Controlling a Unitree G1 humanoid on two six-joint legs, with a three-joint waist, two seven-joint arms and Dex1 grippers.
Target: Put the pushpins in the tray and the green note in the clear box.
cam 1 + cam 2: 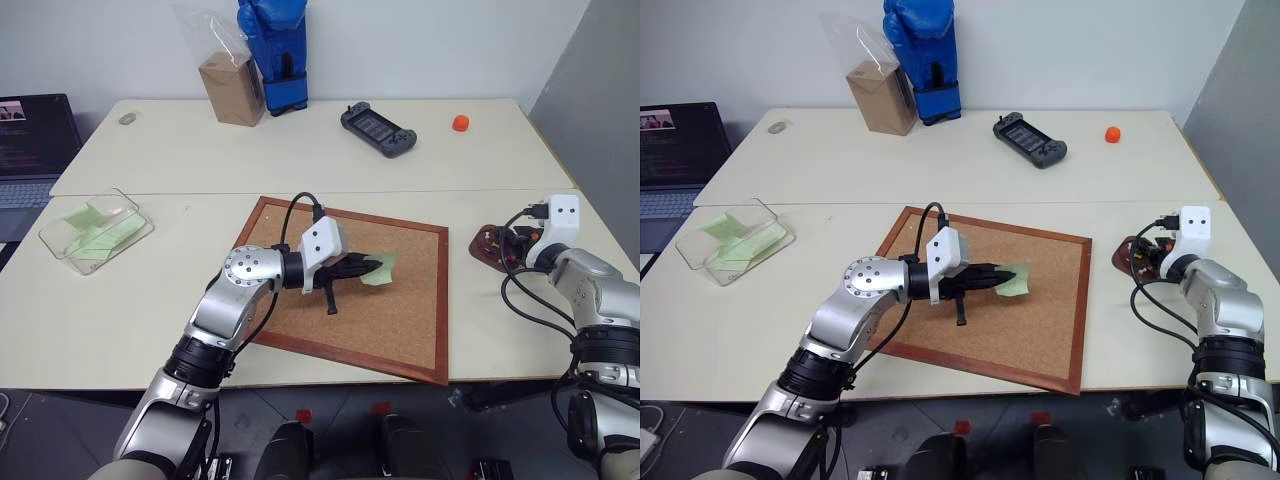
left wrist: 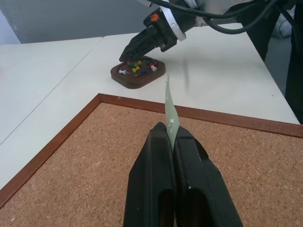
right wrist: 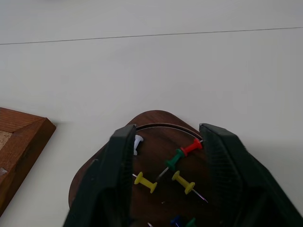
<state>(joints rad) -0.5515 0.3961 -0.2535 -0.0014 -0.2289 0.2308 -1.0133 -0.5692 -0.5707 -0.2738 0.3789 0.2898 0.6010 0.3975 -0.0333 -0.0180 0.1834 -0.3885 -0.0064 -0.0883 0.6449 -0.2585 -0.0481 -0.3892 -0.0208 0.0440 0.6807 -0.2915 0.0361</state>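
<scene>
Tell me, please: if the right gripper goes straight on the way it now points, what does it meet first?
Most likely the tray with the pushpins: the open right gripper hangs just above it, angled down. Exact depth is unclear.

Laptop (image 1: 35,150), boxing glove (image 1: 272,50) (blue) — orange cap (image 1: 460,123)

Cork board (image 1: 400,300) laid at the table's middle, tray (image 1: 487,244) set just right of it with pushpins (image 3: 182,165) inside, clear box (image 1: 95,231) placed far left, game controller (image 1: 378,129) and cardboard box (image 1: 230,88) set behind.
</scene>
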